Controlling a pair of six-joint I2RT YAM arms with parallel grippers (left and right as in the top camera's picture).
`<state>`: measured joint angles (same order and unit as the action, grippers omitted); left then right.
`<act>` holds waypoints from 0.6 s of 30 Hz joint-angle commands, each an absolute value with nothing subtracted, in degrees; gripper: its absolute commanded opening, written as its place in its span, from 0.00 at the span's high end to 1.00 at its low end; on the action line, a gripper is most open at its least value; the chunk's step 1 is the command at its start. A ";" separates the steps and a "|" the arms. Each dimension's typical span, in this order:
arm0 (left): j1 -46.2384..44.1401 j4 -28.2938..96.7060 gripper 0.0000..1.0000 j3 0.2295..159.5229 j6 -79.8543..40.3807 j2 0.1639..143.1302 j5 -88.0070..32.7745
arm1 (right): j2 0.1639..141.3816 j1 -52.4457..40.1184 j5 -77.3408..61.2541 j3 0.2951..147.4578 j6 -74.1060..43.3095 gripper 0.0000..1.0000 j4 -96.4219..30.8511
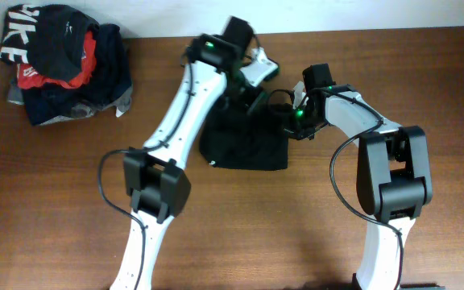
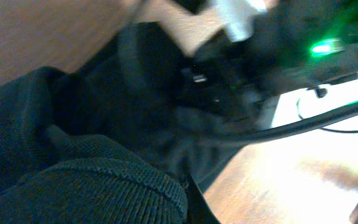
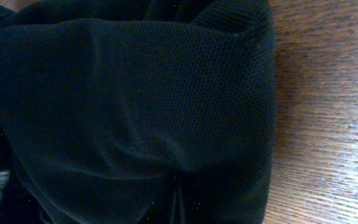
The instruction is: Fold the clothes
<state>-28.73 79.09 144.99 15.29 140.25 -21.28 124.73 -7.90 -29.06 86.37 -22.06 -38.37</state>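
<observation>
Shirt [image 1: 244,145] lies at frame centre on the table [image 1: 425,80] as a compact dark block, upper edge bunched under both tools, so my read is a mid-fold step with the top edge being gathered to carry over. Left gripper [image 1: 252,93] sits at the shirt's upper edge and right gripper [image 1: 284,121] at its upper right corner, close together, probably so the two share one hem and keep it straight. Left arm reaches long from the lower left base, elbow mid-frame, wrist bent down over the cloth. Right arm is folded tight, elbow high at right, wrist turned in toward centre. Right wrist view is filled with black mesh cloth, the left only partly, and the fingers are hidden, so I cannot tell whether either one is pinching or spread. Spare pile [image 1: 63,68] sits upper left, well apart.
</observation>
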 commanded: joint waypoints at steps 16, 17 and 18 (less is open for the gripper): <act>-31.83 76.79 0.99 146.21 11.99 137.97 -22.70 | 125.69 -1.48 -35.79 87.94 -21.67 0.96 -37.87; -31.83 76.75 0.99 146.21 11.99 137.97 -22.72 | 125.03 -0.67 -36.51 88.42 -21.67 0.96 -37.87; -31.86 76.73 0.99 146.21 11.97 137.97 -22.72 | 124.31 0.21 -37.17 88.90 -21.71 0.96 -37.87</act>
<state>-31.59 77.06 144.99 12.53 140.25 -21.26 125.54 -2.52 -35.79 86.74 -22.02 -37.95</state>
